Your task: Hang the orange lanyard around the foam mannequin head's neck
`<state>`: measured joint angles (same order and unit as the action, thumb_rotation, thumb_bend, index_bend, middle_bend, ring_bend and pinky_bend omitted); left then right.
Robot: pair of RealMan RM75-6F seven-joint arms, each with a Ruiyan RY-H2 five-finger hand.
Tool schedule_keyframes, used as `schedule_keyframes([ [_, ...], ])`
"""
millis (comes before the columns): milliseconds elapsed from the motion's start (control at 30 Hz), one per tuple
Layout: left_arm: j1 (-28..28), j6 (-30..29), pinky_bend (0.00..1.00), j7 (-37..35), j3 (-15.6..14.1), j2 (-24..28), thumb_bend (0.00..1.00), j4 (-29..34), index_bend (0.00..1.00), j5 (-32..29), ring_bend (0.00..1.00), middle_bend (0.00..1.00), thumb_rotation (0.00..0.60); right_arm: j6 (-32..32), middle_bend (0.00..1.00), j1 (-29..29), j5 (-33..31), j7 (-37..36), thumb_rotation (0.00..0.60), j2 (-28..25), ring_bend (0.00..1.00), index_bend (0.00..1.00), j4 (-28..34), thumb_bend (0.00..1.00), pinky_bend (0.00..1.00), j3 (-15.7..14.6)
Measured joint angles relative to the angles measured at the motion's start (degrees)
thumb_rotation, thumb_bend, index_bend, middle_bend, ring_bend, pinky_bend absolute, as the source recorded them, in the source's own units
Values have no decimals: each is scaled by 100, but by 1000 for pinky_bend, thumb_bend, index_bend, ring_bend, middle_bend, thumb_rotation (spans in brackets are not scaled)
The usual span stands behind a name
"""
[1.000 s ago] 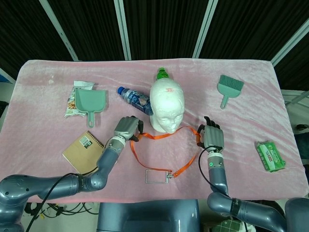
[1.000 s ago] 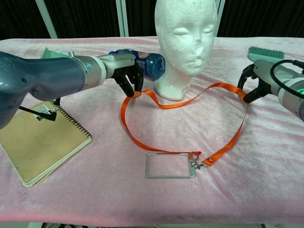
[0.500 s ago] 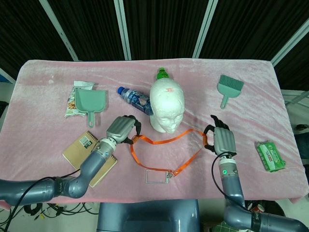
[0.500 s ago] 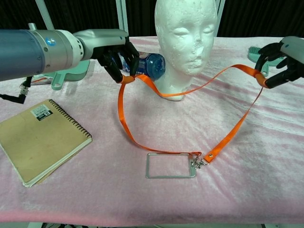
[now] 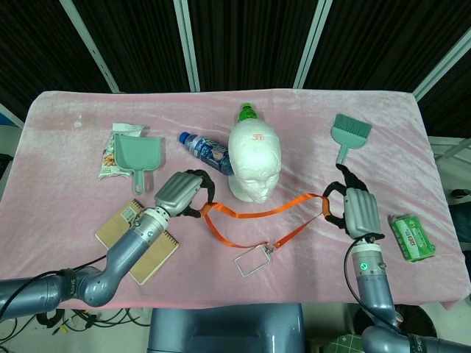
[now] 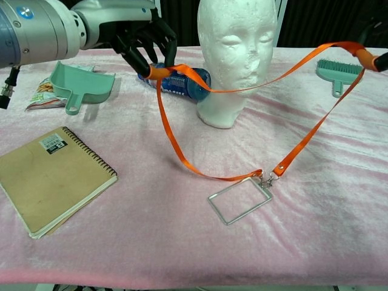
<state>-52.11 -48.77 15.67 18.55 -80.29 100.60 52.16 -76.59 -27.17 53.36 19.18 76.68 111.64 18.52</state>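
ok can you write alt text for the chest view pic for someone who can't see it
Two robot hands, the left hand and the right hand at the frame edge, hold an orange lanyard stretched in front of a white foam mannequin head on a pink cloth. Its clear badge holder hangs tilted just above the cloth.

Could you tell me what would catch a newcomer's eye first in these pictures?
The orange lanyard, stretched between the left hand and right hand in front of the white foam head at mid-table. Its clear badge holder dangles near the front edge. A green dustpan and brush flank the head.
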Motion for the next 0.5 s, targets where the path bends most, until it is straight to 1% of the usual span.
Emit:
schedule_keyframes([
  [167, 15, -225, 265, -394, 262, -74, 465, -60, 664, 122, 226, 472, 600, 12, 106, -117, -29, 19, 600, -164, 154, 845, 149, 484, 176, 280],
  [267, 1, -363, 265, -538, 397, -106, 461, -129, 662, 180, 226, 472, 600, 74, 106, -206, -187, 40, 600, -318, 155, 845, 283, 484, 177, 485],
  [400, 7, -493, 265, -731, 498, -150, 457, -186, 651, 221, 226, 472, 600, 191, 106, -360, -454, 114, 600, -540, 154, 845, 370, 490, 177, 725],
  [500, 32, -600, 265, -938, 579, -202, 456, -247, 644, 243, 226, 473, 600, 311, 106, -439, -637, 105, 600, -622, 154, 845, 382, 490, 177, 826],
])
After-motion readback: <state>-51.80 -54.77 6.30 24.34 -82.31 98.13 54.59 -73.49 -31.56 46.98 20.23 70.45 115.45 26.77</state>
